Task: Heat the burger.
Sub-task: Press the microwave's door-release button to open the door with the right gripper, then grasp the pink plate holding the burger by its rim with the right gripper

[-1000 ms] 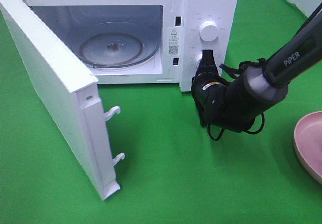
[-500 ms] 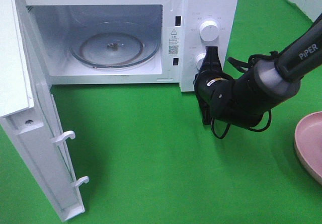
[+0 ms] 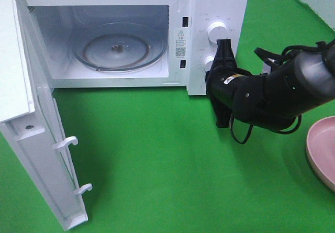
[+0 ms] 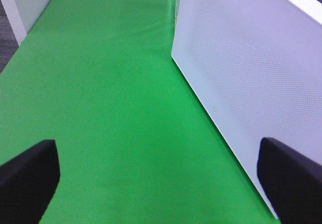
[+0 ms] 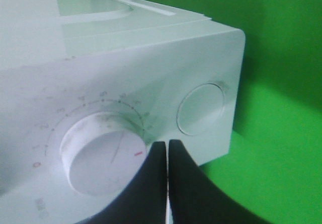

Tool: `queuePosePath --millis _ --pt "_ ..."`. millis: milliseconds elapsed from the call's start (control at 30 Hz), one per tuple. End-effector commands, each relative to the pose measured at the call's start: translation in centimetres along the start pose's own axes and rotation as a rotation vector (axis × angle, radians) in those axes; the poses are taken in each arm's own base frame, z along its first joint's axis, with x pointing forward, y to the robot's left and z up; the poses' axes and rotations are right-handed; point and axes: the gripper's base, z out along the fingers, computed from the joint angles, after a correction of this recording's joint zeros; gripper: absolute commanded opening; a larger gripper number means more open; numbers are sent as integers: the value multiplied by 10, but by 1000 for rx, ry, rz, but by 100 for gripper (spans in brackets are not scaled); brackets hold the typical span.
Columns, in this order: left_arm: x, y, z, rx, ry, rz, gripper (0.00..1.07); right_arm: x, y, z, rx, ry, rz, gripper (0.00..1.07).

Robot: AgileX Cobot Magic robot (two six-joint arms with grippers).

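Observation:
The burger is out of view in every frame. The white microwave (image 3: 217,2) stands at the back with its door (image 3: 21,86) swung wide open to the left, and its glass turntable (image 3: 119,47) is bare. My right gripper (image 3: 226,43) is shut with nothing in it, its tips at the control panel between the upper knob (image 3: 217,31) and the lower knob (image 3: 209,63). The right wrist view shows the shut tips (image 5: 167,146) beside a round knob (image 5: 103,153). My left gripper (image 4: 156,178) is open and empty over green cloth beside the door's outer face (image 4: 241,68).
A pink plate (image 3: 320,149) sits at the right edge, partly cut off, and its visible part is bare. Green cloth (image 3: 157,154) covers the table in front of the microwave. The open door juts toward the front left.
The microwave door has swung a little further open. My right gripper has shifted slightly up and right along the control panel, staying shut.

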Motion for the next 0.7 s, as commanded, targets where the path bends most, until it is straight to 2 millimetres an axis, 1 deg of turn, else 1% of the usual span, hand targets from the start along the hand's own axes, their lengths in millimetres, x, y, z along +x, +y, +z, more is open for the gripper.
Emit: queuePosePath --millis 33,67,100,133,167,200,233,333,400,433,467,500,533,567,600,633,667,700 --pt "0 0 0 0 -9 0 100 0 2 -13 34 42 -86 0" --pt "0 0 0 0 -9 0 100 0 2 -13 34 42 -86 0" --pt "0 0 0 0 -9 0 100 -1 1 -20 56 60 -134 0" --pt "0 0 0 0 -9 0 100 -1 1 -20 56 60 -134 0" --pt "0 0 0 0 -9 0 100 -2 3 -30 75 85 -218 0" --pt "0 0 0 0 -9 0 100 -2 3 -30 75 85 -218 0" --pt "0 0 0 0 -9 0 100 -2 5 -36 89 113 -296 0" --pt "0 0 0 0 -9 0 100 -1 6 -40 94 134 -340 0" --pt "0 0 0 0 -9 0 100 1 11 -49 114 199 -481 0" --pt "0 0 0 0 -9 0 100 1 11 -49 114 199 -481 0" --pt "0 0 0 0 -9 0 100 3 14 -53 115 229 -555 0" --pt "0 0 0 0 -9 0 100 3 14 -53 115 229 -555 0" --pt "0 0 0 0 -9 0 100 4 15 -58 118 265 -636 0" --pt "0 0 0 0 -9 0 100 4 15 -58 118 265 -636 0" --pt "0 0 0 0 -9 0 100 6 16 -62 126 308 -725 0" --pt "0 0 0 0 -9 0 100 6 16 -62 126 308 -725 0" --pt "0 0 0 0 -9 0 100 7 16 -66 138 345 -793 0" --pt "0 0 0 0 -9 0 100 7 16 -66 138 345 -793 0"
